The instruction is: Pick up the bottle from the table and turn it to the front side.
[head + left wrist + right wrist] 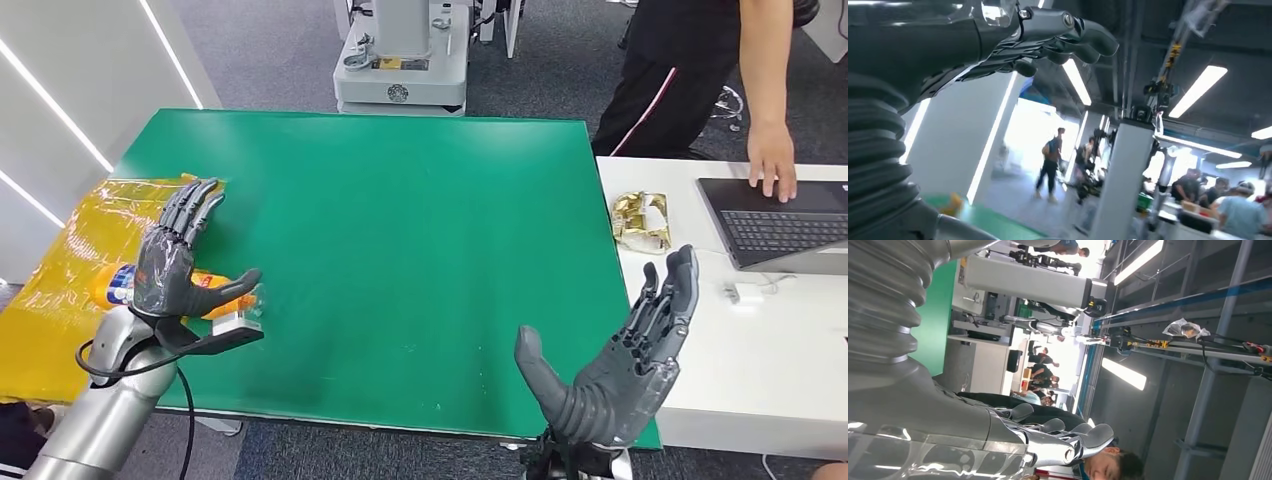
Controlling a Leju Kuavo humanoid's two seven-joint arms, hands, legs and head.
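Observation:
An orange bottle (112, 285) with a blue label lies on its side at the left edge of the green table (400, 220), partly on a yellow sheet. My left hand (175, 255) is over its middle with the fingers stretched out flat, pointing away, and the thumb sticking out across the bottle's right part (228, 300); nothing is gripped. The hand hides the bottle's middle. My right hand (625, 350) is held upright with its fingers spread at the table's front right corner, holding nothing. In the left wrist view the left hand (998, 40) has loosely bent fingers.
A crinkled yellow plastic sheet (80, 240) covers the table's left side. To the right stands a white table (760, 370) with a laptop (780, 220), a gold wrapper (640, 220) and a small white adapter (745, 293). A person's hand (772, 160) rests on the laptop. A robot base (400, 60) stands beyond the far edge.

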